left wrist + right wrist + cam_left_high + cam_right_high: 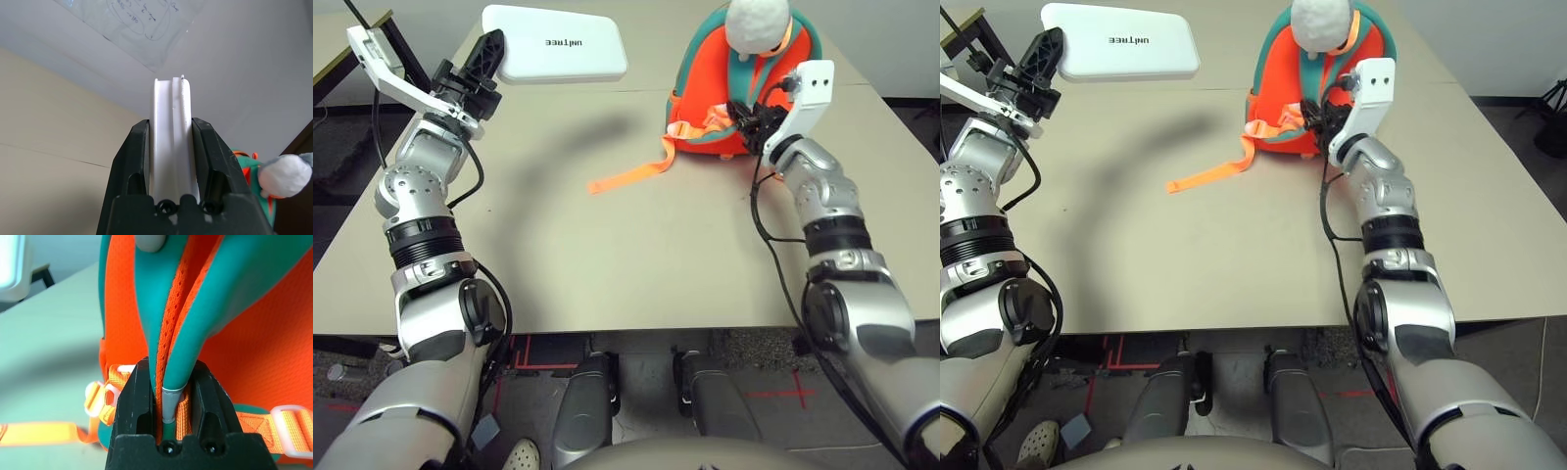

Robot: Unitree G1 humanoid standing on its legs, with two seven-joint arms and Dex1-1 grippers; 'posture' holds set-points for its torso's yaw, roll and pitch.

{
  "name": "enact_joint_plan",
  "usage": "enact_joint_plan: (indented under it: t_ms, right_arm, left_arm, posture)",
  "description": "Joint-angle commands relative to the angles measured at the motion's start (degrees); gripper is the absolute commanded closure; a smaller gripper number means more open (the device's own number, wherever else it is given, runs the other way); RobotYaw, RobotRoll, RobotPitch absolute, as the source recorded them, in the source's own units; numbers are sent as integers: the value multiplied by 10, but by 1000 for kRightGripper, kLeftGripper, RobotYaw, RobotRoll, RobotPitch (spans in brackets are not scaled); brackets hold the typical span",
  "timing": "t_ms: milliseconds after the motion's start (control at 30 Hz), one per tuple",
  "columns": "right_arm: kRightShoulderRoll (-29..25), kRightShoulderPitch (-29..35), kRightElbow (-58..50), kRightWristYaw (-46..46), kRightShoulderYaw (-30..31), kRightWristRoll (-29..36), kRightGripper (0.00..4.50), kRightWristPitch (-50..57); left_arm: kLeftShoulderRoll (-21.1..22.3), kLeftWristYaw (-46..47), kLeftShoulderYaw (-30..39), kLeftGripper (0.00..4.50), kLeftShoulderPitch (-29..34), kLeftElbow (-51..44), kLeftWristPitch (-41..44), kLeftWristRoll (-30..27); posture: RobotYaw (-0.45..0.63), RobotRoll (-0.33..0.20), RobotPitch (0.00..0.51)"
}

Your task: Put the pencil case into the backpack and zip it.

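Note:
The white pencil case with dark lettering is held above the table's far left. My left gripper is shut on its left end. In the left wrist view the black fingers clamp the case from both sides. The orange backpack with teal trim stands at the far right of the table, a grey rounded soft piece at its top. My right gripper is at the backpack's front, shut on a teal-edged fold of it.
A loose orange webbing strap trails from the backpack across the beige table toward the middle. The case casts a shadow on the tabletop beneath it. A second table stands beyond the left edge.

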Motion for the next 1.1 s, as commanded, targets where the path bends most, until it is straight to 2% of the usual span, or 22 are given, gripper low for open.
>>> enact_joint_plan:
  t_ms: [33, 233, 433, 733, 1100]
  right_arm:
    - [-28, 19, -110, 9, -7, 36, 3699, 79]
    - [-97, 56, -239, 30, -22, 96, 3699, 210]
    - [-133, 75, -315, 25, -41, 144, 3699, 287]
    - [-110, 124, -324, -5, -41, 142, 3699, 286]
    - [-85, 141, -254, -15, -21, 109, 3699, 222]
  left_arm:
    - [-3, -2, -1, 3280, -6, -11, -12, 1]
    - [-11, -7, -7, 3280, -14, 3, -18, 5]
    - [-17, -16, -15, 3280, -22, 24, -24, 9]
    - [-30, -35, -30, 3280, -45, 42, -36, 15]
    - [-16, -93, -38, 3280, -50, -25, -16, -8]
  posture:
    - [-68, 0, 137]
    - [-91, 0, 131]
    - [-131, 0, 127]
    - [-144, 0, 118]
    - [-117, 0, 113]
